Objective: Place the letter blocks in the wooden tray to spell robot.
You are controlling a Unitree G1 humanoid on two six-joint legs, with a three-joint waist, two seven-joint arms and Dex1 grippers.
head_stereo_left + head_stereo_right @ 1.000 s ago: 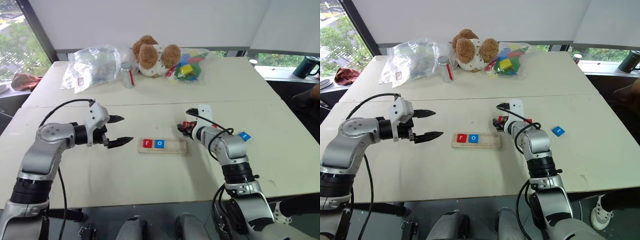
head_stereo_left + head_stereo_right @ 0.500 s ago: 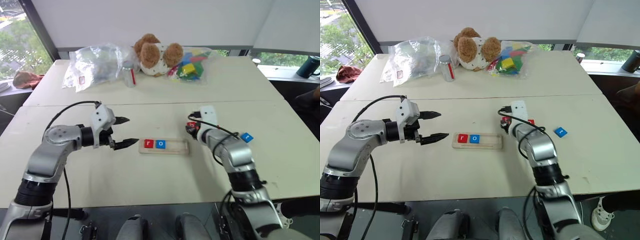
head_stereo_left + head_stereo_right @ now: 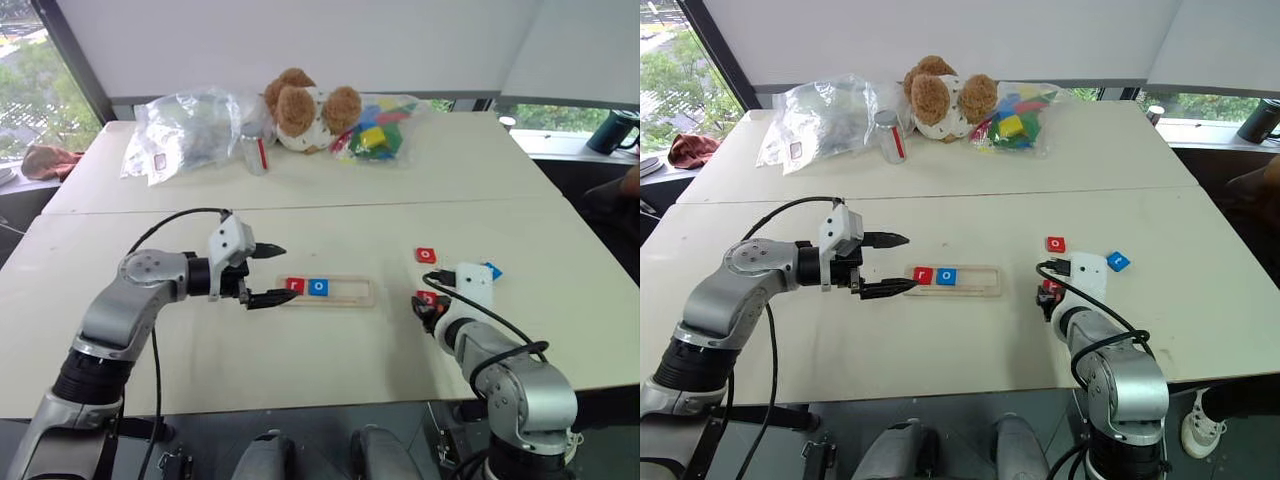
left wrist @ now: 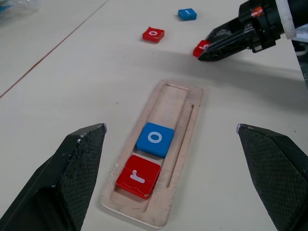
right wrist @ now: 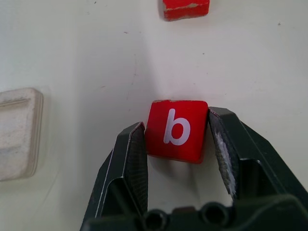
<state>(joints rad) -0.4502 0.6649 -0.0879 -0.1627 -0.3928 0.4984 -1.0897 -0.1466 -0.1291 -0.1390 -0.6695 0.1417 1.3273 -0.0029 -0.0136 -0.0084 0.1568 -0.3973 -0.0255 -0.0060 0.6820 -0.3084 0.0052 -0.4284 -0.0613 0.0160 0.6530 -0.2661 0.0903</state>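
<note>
Your right gripper has pulled back from the tray, its fingers opening around the flat red b tile. Your left gripper now hovers wide open at the pale wooden tray's r end.

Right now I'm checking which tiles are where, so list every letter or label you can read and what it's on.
"r": red tile at the wooden tray's near end.
"o": blue tile next to it in the tray.
"o": red tile loose on the table.
"b": red tile between the right gripper's fingers.
Blue tile on the table: letter too small to read.
Bottle label: unreadable.
</note>
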